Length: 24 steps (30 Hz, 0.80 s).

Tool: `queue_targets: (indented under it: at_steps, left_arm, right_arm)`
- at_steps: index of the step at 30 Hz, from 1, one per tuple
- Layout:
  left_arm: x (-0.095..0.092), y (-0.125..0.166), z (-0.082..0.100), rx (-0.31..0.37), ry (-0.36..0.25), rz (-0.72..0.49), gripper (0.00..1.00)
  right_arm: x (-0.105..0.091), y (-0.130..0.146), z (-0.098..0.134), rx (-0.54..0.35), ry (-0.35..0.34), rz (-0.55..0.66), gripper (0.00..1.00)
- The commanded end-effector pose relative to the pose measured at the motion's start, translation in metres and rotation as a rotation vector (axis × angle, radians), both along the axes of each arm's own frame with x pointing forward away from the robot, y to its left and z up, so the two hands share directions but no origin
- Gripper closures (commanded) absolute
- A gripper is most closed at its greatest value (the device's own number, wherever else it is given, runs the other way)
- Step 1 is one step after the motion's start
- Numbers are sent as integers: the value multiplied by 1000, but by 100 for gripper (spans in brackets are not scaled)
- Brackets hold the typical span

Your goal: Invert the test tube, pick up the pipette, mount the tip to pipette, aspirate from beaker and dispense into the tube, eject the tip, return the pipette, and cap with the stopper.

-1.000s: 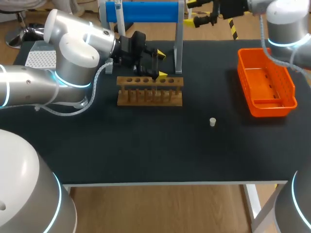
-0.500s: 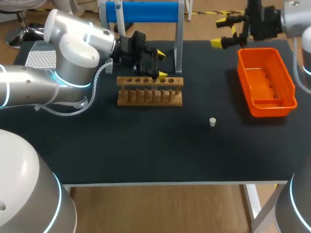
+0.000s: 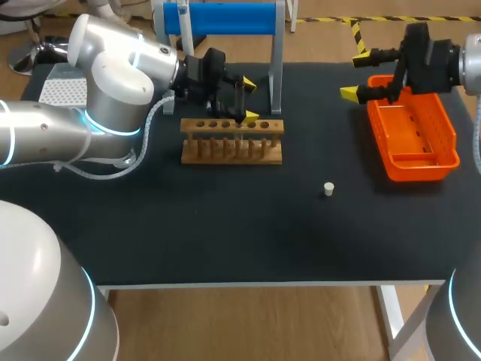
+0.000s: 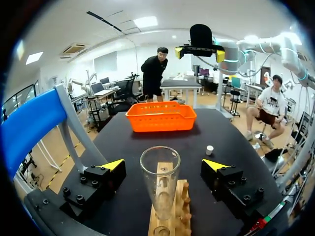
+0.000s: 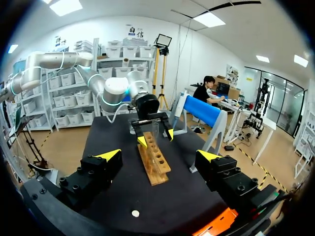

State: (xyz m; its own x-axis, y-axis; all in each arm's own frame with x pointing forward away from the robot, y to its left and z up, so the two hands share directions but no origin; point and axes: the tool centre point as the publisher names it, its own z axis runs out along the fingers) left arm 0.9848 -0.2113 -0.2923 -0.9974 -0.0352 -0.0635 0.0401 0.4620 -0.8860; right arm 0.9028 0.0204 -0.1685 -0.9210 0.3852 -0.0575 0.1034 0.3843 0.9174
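Glass test tube (image 4: 160, 182) upright, mouth up, in wooden rack (image 3: 231, 141) near bench rear edge, between wide-open left end effector (image 3: 249, 100), untouched. Any pull-away best straight, not brushing tube. Right end effector (image 3: 358, 77) wide, above orange basket (image 3: 412, 131).

A lab: a glass test tube (image 4: 160, 189) stands in a wooden rack (image 3: 232, 140) on a black table (image 3: 225, 226).

No text, label or number is legible on anything on the table (image 3: 225, 233).
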Motion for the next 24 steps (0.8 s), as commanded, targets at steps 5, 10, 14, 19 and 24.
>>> queue_targets:
  at_steps: [5,10,14,19,24]
  left_arm:
    - [2,1,-1,-2,1,-5,0]
    - [2,1,-1,-2,1,-5,0]
    - [2,1,-1,-2,1,-5,0]
    - [2,1,-1,-2,1,-5,0]
    - [2,1,-1,-2,1,-5,0]
  right_arm:
    - [-4,1,0,-2,-7,-17,0]
    - [-15,2,-11,4,7,11,0]
    - [-29,0,-24,2,20,34,0]
    - [-42,-5,-41,8,21,69,0]
    - [-53,-8,-60,35,44,107,0]
